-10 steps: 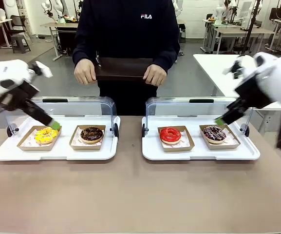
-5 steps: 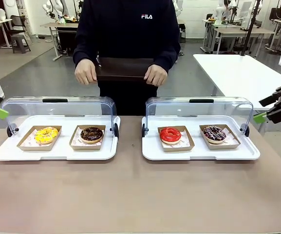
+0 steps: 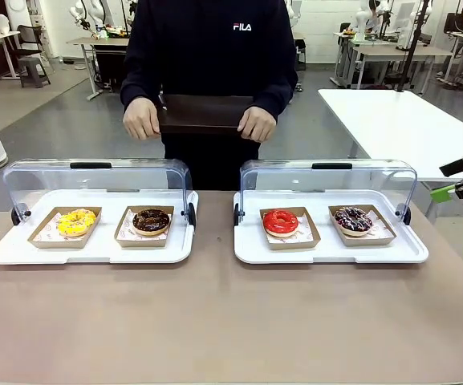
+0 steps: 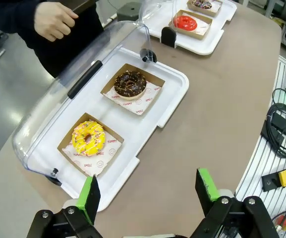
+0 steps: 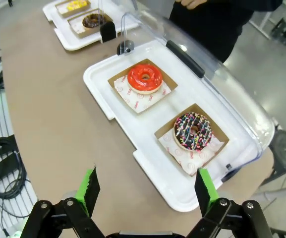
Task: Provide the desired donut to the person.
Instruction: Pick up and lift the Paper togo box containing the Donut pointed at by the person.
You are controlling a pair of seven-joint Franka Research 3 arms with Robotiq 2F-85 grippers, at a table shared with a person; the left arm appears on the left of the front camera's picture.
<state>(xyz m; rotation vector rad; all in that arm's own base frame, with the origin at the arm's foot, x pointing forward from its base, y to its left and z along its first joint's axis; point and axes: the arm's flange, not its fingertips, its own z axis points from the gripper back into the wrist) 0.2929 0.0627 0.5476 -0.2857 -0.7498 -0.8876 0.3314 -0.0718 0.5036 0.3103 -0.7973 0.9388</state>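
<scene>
Both arms have drawn back from over the trays toward the table's outer ends, and nothing else has shifted. The left gripper (image 4: 146,176) stands spread as wide as it goes, with nothing between its pads. Just ahead of its jaws lies the yellow donut (image 4: 88,138) in a paper box, and beyond that the chocolate donut (image 4: 130,83), both on a white tray (image 4: 170,91). The right gripper (image 5: 146,172) is likewise wide open and empty — just past its jaws sits the sprinkled donut (image 5: 193,131), farther on the red donut (image 5: 144,78), on a second tray (image 5: 100,91). Each tray's clear lid (image 4: 48,116) is swung up on the far side, which leaves the donuts open to a reach from the robot's side. Farthest out, the person (image 3: 215,56) holds a dark tray (image 3: 203,112) in both hands (image 3: 140,119), apparently ready to receive. Neither hand points, so which donut is wanted cannot be told — and the left wrist view cuts the person off at one hand and a sleeve.
</scene>
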